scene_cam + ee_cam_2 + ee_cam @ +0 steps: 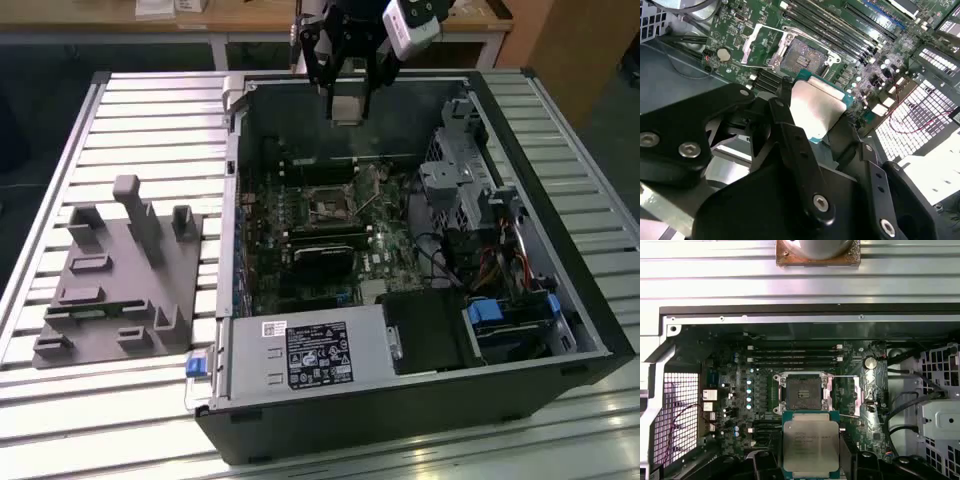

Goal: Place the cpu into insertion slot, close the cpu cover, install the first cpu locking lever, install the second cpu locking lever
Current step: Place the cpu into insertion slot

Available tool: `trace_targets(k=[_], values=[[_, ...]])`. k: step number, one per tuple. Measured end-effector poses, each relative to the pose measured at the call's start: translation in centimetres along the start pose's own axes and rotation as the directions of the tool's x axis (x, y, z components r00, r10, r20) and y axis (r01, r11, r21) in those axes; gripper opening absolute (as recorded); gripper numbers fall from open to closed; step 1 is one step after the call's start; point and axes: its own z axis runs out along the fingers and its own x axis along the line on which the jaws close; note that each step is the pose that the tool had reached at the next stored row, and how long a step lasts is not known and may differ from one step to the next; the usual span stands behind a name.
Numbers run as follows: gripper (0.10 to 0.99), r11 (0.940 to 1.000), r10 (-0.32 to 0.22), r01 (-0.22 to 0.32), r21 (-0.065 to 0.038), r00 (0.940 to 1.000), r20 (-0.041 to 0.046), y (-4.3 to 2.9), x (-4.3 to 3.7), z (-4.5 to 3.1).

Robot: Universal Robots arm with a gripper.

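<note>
The gripper point(347, 92) hangs over the far edge of the open computer case point(400, 415), clamped on the cpu point(811, 442). The claw is closed only as far as the chip's width, one black finger point(790, 132) pressing on each side. In the second wrist view the silvery top faces the camera. Most of that top shows past the fingers and linkage, with green edge at both ends.

The chip is up in the air, well apart from the motherboard point(735, 30). In the first wrist view it covers the board just beside the insertion slot point(802, 392), which lies bare with its dark centre exposed. The cpu cover point(759, 44) is swung open next to the slot, with green board showing through its window. In the first wrist view it reads only as silver bars, hard to separate from the socket rim. A thin metal rod slants up near the socket in the exterior view; I cannot tell whether it is a locking lever.

Long black memory slots point(795, 354) run beside the slot. The power supply point(310, 355) sits at the case's near wall. On the exterior view's left, a grey fixture block point(110, 280) rests on the slatted table point(150, 130).
</note>
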Motion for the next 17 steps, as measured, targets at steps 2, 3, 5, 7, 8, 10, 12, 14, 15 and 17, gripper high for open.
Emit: trace_targets(k=[2, 3, 5, 7, 8, 10, 12, 14, 15, 17], values=[[0.541, 1.0000, 0.000, 0.000, 0.000, 1.0000, 0.0000, 0.00, 0.00, 0.00], [0.541, 1.0000, 0.000, 0.000, 0.000, 1.0000, 0.0000, 0.00, 0.00, 0.00], [0.541, 1.0000, 0.000, 0.000, 0.000, 1.0000, 0.0000, 0.00, 0.00, 0.00], [0.541, 1.0000, 0.000, 0.000, 0.000, 1.0000, 0.0000, 0.00, 0.00, 0.00], [0.541, 1.0000, 0.000, 0.000, 0.000, 1.0000, 0.0000, 0.00, 0.00, 0.00], [0.541, 1.0000, 0.000, 0.000, 0.000, 1.0000, 0.0000, 0.00, 0.00, 0.02], [0.541, 1.0000, 0.000, 0.000, 0.000, 1.0000, 0.0000, -0.01, 0.00, 0.10], [0.541, 1.0000, 0.000, 0.000, 0.000, 1.0000, 0.0000, -0.02, 0.00, 0.25], [0.541, 1.0000, 0.000, 0.000, 0.000, 1.0000, 0.0000, -0.03, 0.01, 0.37], [0.541, 1.0000, 0.000, 0.000, 0.000, 1.0000, 0.0000, -0.03, 0.05, 0.61]])
